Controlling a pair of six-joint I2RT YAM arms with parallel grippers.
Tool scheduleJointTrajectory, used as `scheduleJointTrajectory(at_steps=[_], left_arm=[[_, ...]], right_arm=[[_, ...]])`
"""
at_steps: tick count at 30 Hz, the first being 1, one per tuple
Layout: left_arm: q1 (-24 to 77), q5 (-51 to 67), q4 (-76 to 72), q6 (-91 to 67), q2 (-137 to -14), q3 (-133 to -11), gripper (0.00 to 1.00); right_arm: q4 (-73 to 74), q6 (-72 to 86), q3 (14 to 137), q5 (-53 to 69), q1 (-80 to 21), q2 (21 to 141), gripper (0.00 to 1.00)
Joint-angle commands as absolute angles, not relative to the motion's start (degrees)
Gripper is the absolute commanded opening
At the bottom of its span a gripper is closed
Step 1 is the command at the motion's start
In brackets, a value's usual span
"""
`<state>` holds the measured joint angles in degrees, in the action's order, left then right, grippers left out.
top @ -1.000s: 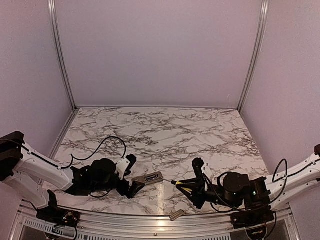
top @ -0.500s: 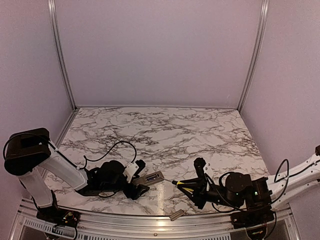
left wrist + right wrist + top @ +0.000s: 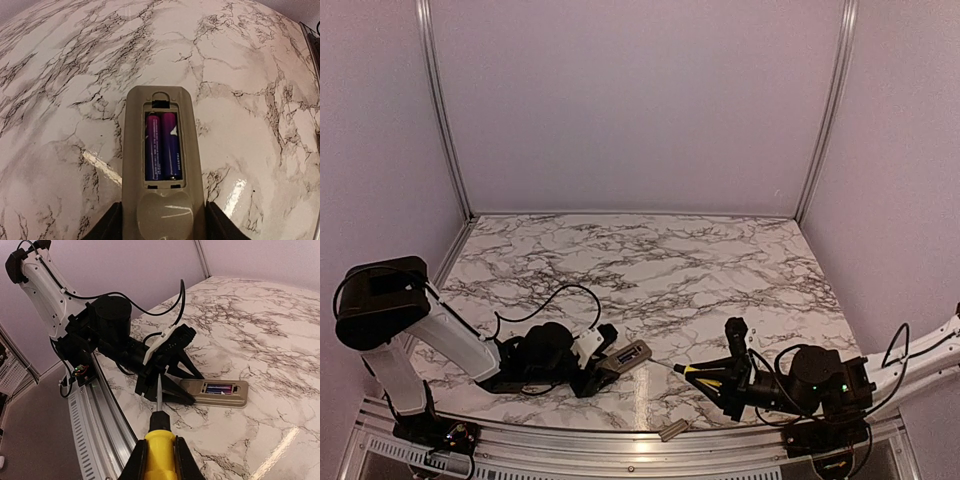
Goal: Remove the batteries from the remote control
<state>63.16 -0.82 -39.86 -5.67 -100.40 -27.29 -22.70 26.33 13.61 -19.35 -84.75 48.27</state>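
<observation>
The remote control (image 3: 162,200) lies back up on the marble, also seen from above (image 3: 623,357) and in the right wrist view (image 3: 215,392). Its recess is uncovered, and two purple batteries (image 3: 161,145) lie side by side inside it (image 3: 220,389). My left gripper (image 3: 163,216) is low on the table (image 3: 598,368), its fingers pressed against both sides of the remote's near end. My right gripper (image 3: 160,452) is shut on a yellow-handled screwdriver (image 3: 160,440). The screwdriver's tip points toward the remote from the right and stays short of it (image 3: 705,375).
A small flat grey-beige cover piece (image 3: 672,431) lies at the table's front edge between the arms. The metal front rail (image 3: 95,420) runs close below the left arm. Booth walls enclose the marble table (image 3: 650,260) on the other sides.
My left gripper slid forward to the remote's near end and its fingers closed in on the sides. The right arm drew back slightly to the right with the screwdriver.
</observation>
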Motion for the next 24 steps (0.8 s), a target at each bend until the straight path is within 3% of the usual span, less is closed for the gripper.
scheduleJointTrajectory(at_steps=[1, 11, 24], left_arm=[[65.46, -0.36, -36.67, -3.06, -102.32, -30.19, 0.48], [68.38, 5.03, -32.04, -0.26, -103.80, -33.88, 0.52], [68.47, 0.70, -43.34, 1.74, -98.42, -24.18, 0.96]], right_arm=[[-23.61, 25.17, 13.47, -17.95, -85.26, 46.28, 0.00], [-22.16, 25.86, 13.40, -18.19, -85.43, 44.90, 0.00], [-23.65, 24.83, 13.81, -19.74, -85.52, 47.22, 0.00]])
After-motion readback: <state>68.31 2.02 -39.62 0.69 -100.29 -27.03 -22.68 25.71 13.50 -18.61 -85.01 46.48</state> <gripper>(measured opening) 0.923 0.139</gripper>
